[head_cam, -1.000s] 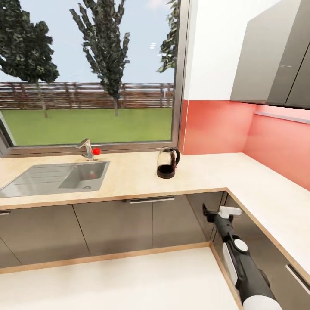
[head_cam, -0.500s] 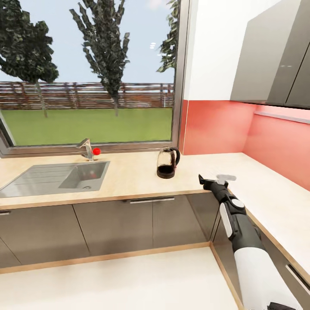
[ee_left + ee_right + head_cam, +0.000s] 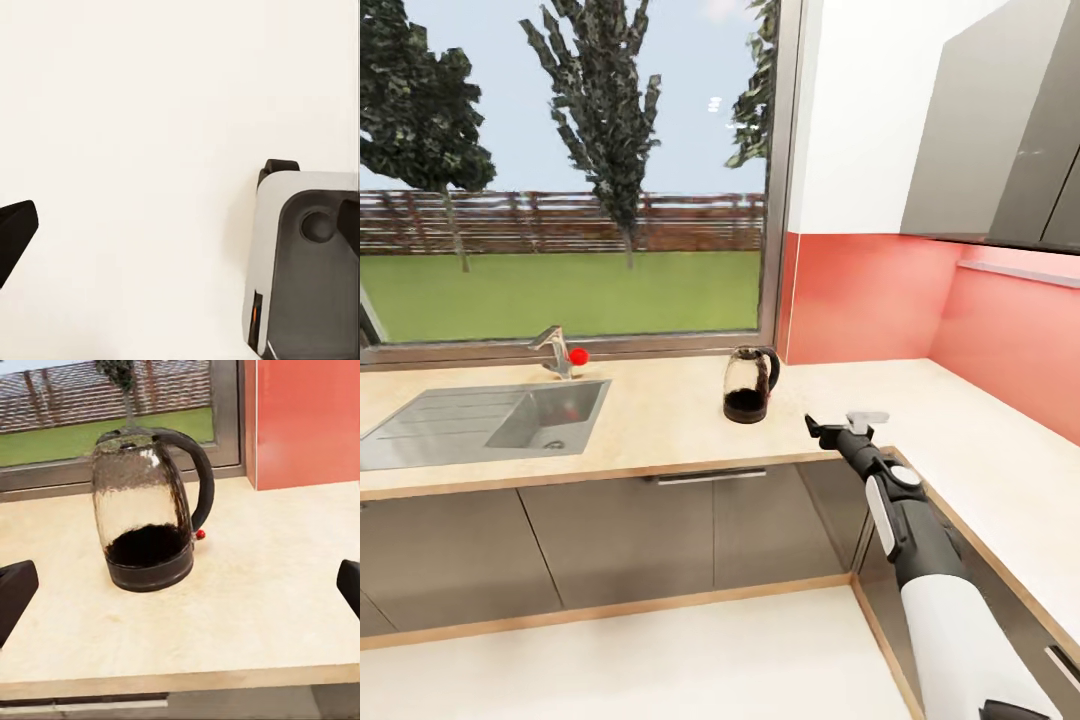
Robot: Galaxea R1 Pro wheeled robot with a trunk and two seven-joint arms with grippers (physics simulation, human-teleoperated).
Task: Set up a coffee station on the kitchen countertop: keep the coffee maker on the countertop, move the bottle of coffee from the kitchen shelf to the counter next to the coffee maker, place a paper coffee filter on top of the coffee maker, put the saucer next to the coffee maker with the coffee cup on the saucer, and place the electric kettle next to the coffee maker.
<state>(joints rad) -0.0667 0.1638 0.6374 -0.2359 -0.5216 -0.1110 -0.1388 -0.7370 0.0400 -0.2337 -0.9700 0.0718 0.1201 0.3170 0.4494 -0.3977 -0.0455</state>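
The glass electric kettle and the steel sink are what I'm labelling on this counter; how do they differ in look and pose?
The clear glass electric kettle with black base and handle stands upright on the beige countertop; the grey steel sink is set flat into it. The kettle is see-through and rounded; the sink is opaque and rectangular. The kettle sits nearer the open right gripper; the sink lies farther off, on the kettle's other side. Both are below the window.

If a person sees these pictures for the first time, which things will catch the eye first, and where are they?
The glass electric kettle stands out first, upright on the countertop near the red wall panel, below the window's right corner. Next comes the right claw, open and reaching over the counter edge towards the kettle but not touching it. At the left, a steel sink lies under the large window with trees and grass.
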